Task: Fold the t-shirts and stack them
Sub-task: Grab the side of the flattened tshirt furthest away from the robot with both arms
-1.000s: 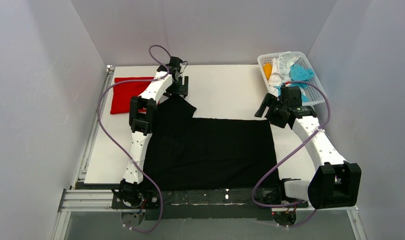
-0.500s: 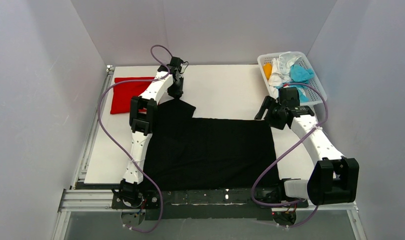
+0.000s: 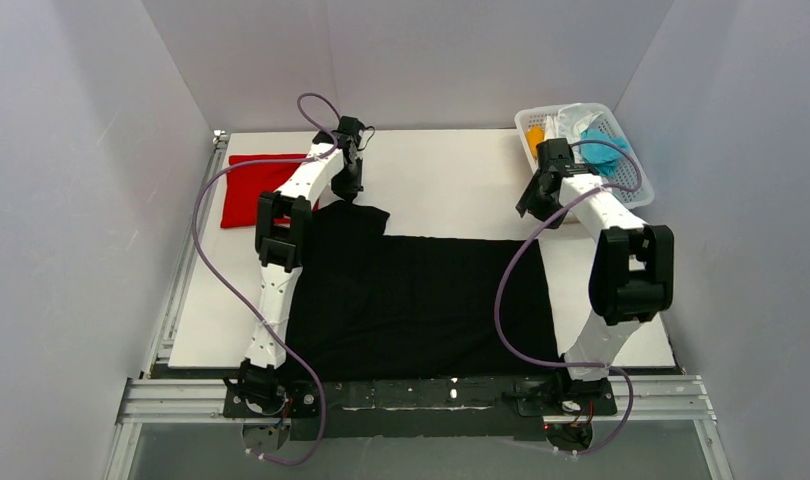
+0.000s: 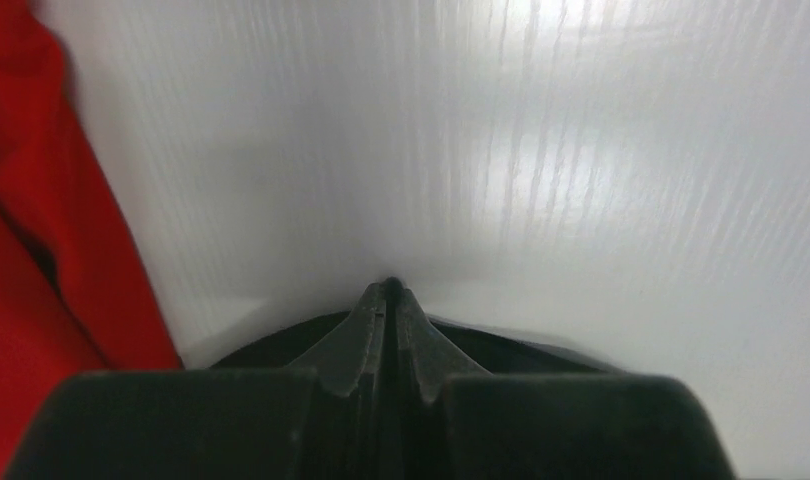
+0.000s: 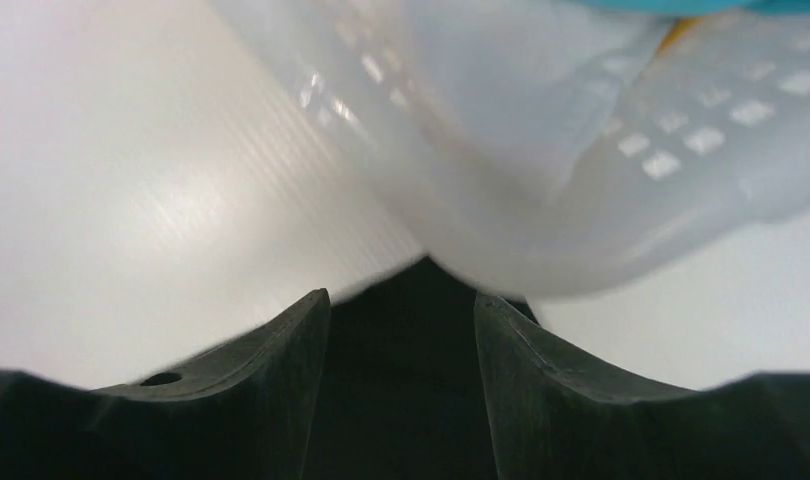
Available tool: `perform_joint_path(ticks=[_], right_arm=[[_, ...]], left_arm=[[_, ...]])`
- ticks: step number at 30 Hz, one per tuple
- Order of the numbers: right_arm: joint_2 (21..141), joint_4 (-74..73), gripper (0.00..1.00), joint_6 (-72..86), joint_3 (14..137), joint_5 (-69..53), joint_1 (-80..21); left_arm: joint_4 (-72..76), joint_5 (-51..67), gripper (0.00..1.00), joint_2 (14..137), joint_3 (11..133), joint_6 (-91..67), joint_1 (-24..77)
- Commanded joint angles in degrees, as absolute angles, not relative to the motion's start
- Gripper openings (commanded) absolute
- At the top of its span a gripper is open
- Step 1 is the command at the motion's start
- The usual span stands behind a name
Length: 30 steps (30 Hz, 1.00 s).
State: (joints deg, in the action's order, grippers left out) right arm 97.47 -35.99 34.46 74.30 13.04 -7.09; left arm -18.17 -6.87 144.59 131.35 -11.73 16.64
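Black t-shirt point(image 3: 421, 300): spread flat across near-centre of counter point(image 3: 441, 180), btwn the two arms, near edge by the arm bases. One sleeve point(image 3: 359, 212) sticking out at far-left corner, toward back wall.

Red t-shirt point(image 3: 251, 185): folded to a rectangle, far-left of counter, just left of L arm. Apart from black one. Seen also at left edge of L wrist view point(image 4: 41, 250).

L tool point(image 3: 349, 192): down at far tip of the sleeve. In wrist view point(image 4: 391, 295) fingers pressed together, no gap, black cloth edge drawn up to a peak at them. Pinching sleeve edge. White counter point(image 4: 531, 150) beyond tips.

R tool point(image 3: 531, 205): far-right, just beyond black t-shirt's far-right corner, close beside basket. In wrist view point(image 5: 399, 300) fingers spread, clear gap btwn them. Dark patch in the gap; cannot tell if cloth or tool body. Nothing plainly gripped.

Basket point(image 3: 633, 168): white plastic lattice, far-right corner of counter. Wall of it filling upper part of R wrist view point(image 5: 581, 200), blurred, v. close to fingertips.

Basket contents, loose and unfolded: cyan cloth point(image 3: 613, 152), white cloth point(image 3: 573, 122), orange cloth point(image 3: 534, 134). Partly hidden by R arm and cable.
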Motion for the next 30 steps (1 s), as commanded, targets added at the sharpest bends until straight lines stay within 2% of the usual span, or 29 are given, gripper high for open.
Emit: perform_joint_path(ticks=[1, 12, 18, 20, 27, 30], right_arm=[[104.33, -40.74, 0.62, 38.20, 79.60, 19.83, -6.90], [112.07, -43.62, 0.61, 41.42, 82.51, 28.12, -11.48], [112.79, -40.82, 0.60, 43.02, 80.30, 28.10, -12.93], [112.52, -40.06, 0.55, 43.34, 79.05, 28.39, -13.36], [108.41, -38.88, 0.51, 45.79, 73.68, 27.85, -14.15], [107.19, -38.24, 0.45, 46.37, 71.55, 27.40, -14.15]], left_arm=[[-24.90, -6.65, 0.00, 136.11, 126.23, -13.00, 16.53], [-19.23, -3.70, 0.00, 124.04, 109.33, -16.27, 16.55], [-17.02, -3.93, 0.00, 118.82, 101.68, -16.29, 16.52], [-16.00, -3.57, 0.00, 117.18, 99.48, -16.64, 16.57], [-14.51, -2.62, 0.00, 113.71, 95.07, -17.42, 16.57], [-14.57, -2.55, 0.00, 112.46, 93.20, -17.40, 16.55]])
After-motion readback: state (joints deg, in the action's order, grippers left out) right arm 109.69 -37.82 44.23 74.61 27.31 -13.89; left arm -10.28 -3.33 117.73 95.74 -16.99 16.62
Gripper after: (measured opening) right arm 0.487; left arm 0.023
